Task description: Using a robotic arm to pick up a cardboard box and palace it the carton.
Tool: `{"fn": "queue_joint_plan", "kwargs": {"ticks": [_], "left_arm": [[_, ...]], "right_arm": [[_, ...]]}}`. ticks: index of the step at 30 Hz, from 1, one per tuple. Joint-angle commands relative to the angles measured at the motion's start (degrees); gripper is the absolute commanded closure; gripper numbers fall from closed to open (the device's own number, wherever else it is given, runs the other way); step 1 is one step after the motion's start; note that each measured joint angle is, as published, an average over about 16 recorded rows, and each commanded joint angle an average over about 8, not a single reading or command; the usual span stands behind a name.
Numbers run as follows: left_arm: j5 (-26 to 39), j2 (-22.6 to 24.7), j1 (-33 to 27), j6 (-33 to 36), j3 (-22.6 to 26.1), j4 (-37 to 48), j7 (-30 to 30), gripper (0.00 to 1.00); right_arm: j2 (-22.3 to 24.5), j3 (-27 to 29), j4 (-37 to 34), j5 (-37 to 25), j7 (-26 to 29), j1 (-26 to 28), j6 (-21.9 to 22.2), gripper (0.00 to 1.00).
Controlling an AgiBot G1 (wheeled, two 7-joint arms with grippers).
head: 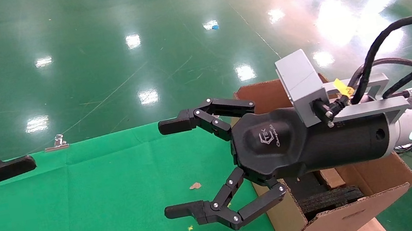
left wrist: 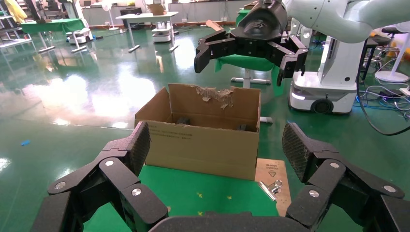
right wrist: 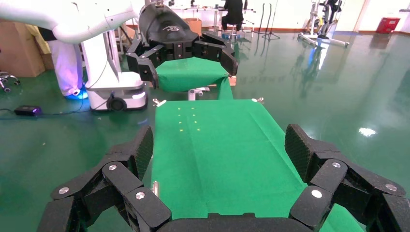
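Here, brown carton (left wrist: 200, 145) has ragged torn flap.

green cloth (head: 119, 195): bare, passable | carton (head: 353, 208): tall flaps and black foam obstruct right edge

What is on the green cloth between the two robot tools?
In the head view, between the left tool and right tool, the green cloth is bare; one brown scrap lies near the right tool.

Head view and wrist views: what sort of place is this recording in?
Probably a robotics lab or factory test hall: glossy green floor, other wheeled robot bases, and work tables behind the carton.
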Motion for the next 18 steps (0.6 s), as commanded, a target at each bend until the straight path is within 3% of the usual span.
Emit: {"fn": "queue_joint_plan", "kwargs": {"ticks": [1, 18], "left_arm": [[0.0, 0.0, 0.0, 0.0, 0.0, 0.0, 0.0, 0.0], [0.0, 0.0, 0.0, 0.0, 0.0, 0.0, 0.0, 0.0]], "right_arm": [[0.0, -0.01, -0.01, -0.01, 0.0, 0.01, 0.01, 0.0], [0.0, -0.04, -0.01, -0.02, 0.0, 0.05, 0.01, 0.0]]}}
